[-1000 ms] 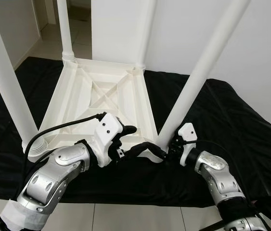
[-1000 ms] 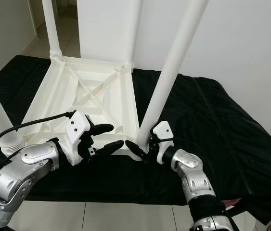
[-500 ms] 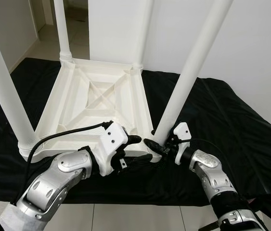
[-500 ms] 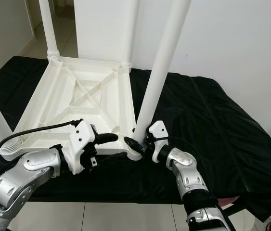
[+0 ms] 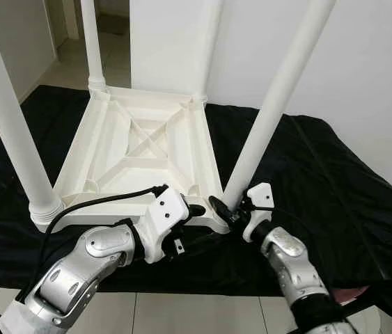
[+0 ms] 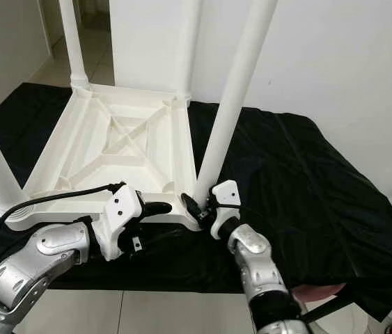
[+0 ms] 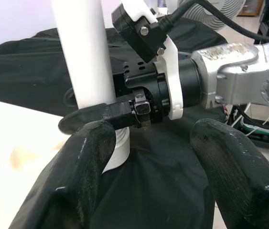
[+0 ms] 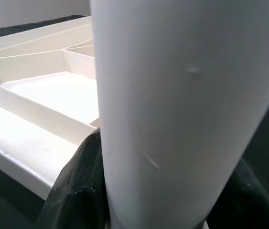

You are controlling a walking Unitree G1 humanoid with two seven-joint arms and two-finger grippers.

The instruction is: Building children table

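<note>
A white plastic children's table (image 5: 143,149) lies upside down on a black cloth, its legs pointing up. My right gripper (image 5: 225,209) is shut around the base of the near right leg (image 5: 272,111), just above its socket at the table's corner. In the right wrist view the leg (image 8: 182,109) stands between the black fingers (image 8: 79,191). My left gripper (image 5: 194,217) is open at the table's near rim, just left of that corner, holding nothing. The left wrist view has its fingers (image 7: 81,171) spread wide, facing the leg (image 7: 84,52) and the right gripper.
Three more legs stand in the other corners, the near left one (image 5: 11,118) close to my left arm. The black cloth (image 5: 321,174) covers a low platform that ends at a tiled floor (image 5: 182,313) in front. A white wall stands behind, with a doorway at the far left.
My left gripper has slid right along the near rim toward the corner. The right gripper has moved in to the base of the near right leg. The camera has shifted a little.
</note>
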